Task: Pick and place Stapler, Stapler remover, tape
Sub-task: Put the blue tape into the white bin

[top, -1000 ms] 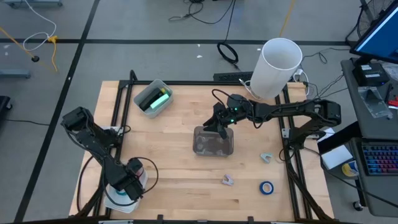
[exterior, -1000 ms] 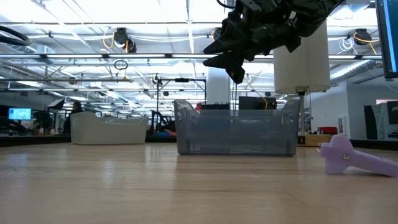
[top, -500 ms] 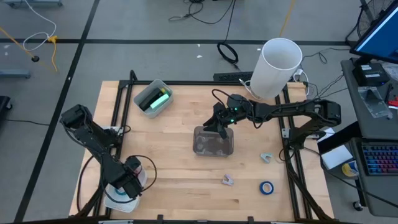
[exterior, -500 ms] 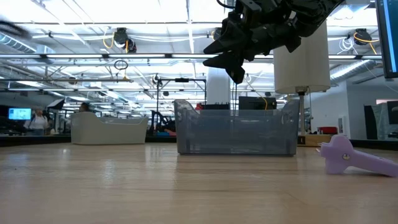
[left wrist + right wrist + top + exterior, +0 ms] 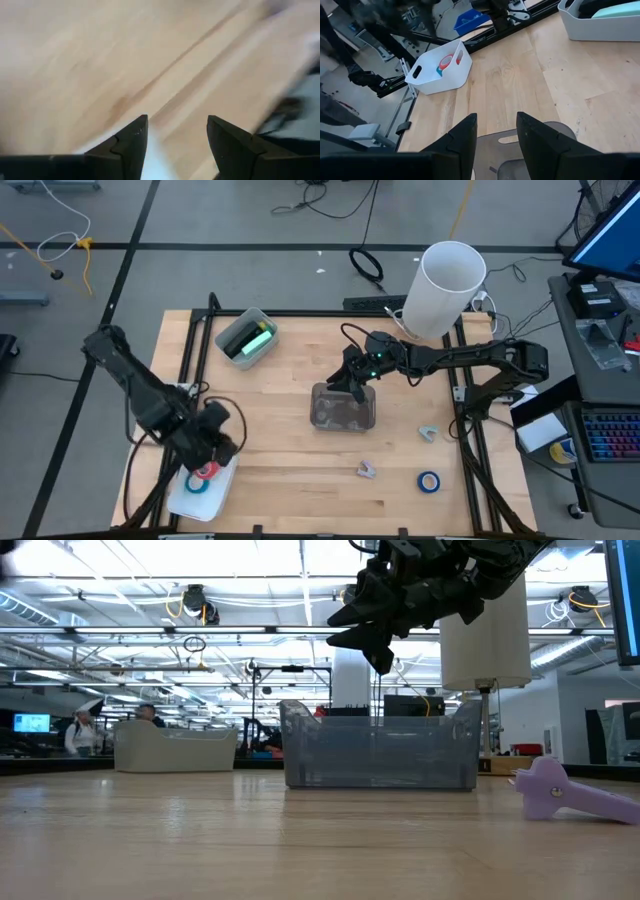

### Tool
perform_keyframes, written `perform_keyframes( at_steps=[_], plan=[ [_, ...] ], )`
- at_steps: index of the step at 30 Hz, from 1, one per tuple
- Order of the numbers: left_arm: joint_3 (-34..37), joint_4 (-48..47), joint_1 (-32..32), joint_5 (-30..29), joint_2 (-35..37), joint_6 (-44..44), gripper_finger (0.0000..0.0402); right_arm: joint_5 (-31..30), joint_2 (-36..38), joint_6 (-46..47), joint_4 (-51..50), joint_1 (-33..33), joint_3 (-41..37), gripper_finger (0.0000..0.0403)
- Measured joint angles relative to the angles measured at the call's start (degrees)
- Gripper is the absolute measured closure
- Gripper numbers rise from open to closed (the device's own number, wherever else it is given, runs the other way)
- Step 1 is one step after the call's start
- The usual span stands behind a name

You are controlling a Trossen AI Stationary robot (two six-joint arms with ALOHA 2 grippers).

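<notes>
**Over the white tray, the left arm stands empty while the right waits above the clear bin**

Near the front-left corner of the surface [image 5: 300, 380], the left gripper [image 5: 222, 442] hangs just beside a white tray [image 5: 192, 495] with its jaws spread and nothing between them; its wrist view shows bare wood and part of the tray past the two fingers. Inside the tray lie a red tape roll [image 5: 205, 472] and a blue one [image 5: 197, 484], seemingly sorted there because tape belongs in that container. A further blue tape roll [image 5: 429, 480] sits alone at the front-right, well apart from any bin, so it looks yet to be collected.

At the middle, the right gripper [image 5: 352, 386] hovers above the back rim of a clear bin [image 5: 343, 408], jaws parted around nothing I can see. That bin is probably meant for one of the other items. A small lilac piece [image 5: 366, 469], likely the staple remover, lies on the wood in front of it, and a pale teal piece [image 5: 428, 433] rests off to the right.

The mint-green stapler [image 5: 258, 338] already lies in a grey bin [image 5: 247, 337] at the back-left.
</notes>
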State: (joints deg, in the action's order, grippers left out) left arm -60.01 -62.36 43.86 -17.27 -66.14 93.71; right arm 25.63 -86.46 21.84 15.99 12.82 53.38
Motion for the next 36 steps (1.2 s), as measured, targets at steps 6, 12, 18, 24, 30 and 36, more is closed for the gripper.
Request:
perform_keyframes(
  at_steps=[6,12,18,24,30,36],
  plan=[
    [-0.9,21.2,-6.9,-9.7,3.0,-23.8,0.0197,2.1,0.0,0.0,0.0,-0.1,0.0,0.0273],
    [-0.9,30.0,-14.0,-6.8,2.8,-38.7,0.0199,16.1,0.0,4.8,-0.9,-0.1,0.0,0.0273],
    [-0.8,27.7,-20.0,-5.8,2.9,-49.1,0.0201,36.7,0.0,15.3,-6.5,-0.3,0.0,0.0273],
    [0.0,24.6,-27.1,0.3,3.1,-56.6,0.0201,42.1,3.4,19.2,-20.3,-2.9,0.0,0.0273],
    [5.3,29.9,-31.5,3.3,7.3,-62.1,0.0201,32.2,12.5,17.7,-33.9,-5.2,0.0,0.0273],
    [13.1,36.6,-34.7,2.7,15.4,-65.1,0.0201,12.1,24.3,19.1,-42.5,-8.9,0.0,0.0273]
  ],
)
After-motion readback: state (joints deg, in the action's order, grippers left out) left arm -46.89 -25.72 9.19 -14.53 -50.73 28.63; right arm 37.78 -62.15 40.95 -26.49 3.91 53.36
